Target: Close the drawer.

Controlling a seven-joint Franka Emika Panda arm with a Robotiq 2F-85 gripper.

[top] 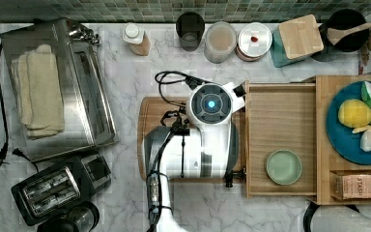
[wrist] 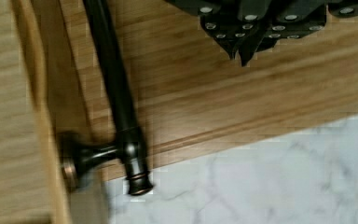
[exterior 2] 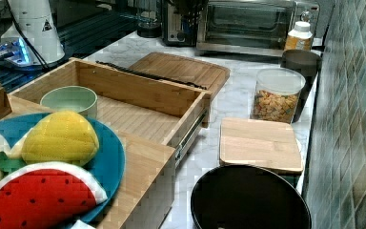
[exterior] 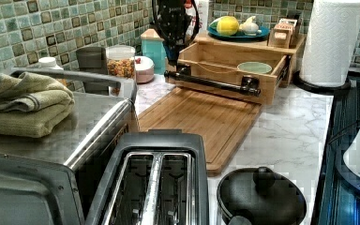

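The drawer (top: 280,121) stands pulled out of the wooden cabinet (top: 323,145), its light-wood floor bare except for a green bowl (top: 283,166) in one corner. Its black bar handle (exterior: 211,82) runs along the front panel, above the edge of a cutting board (exterior: 201,122). My arm (top: 211,104) hangs over the board right at the drawer's front, covering most of the handle in the top view. In the wrist view my gripper (wrist: 242,50) is shut on nothing, hovering above the board a short way from the handle (wrist: 116,84) near its end post.
A blue plate (top: 340,140) of toy fruit and a tea box (top: 357,186) sit on the cabinet top. Jars (top: 220,41) and a wooden-lidded container (top: 299,36) line the back wall. A toaster oven (top: 53,92), a toaster (top: 58,188) and a paper towel roll (exterior: 330,40) stand around the marble counter.
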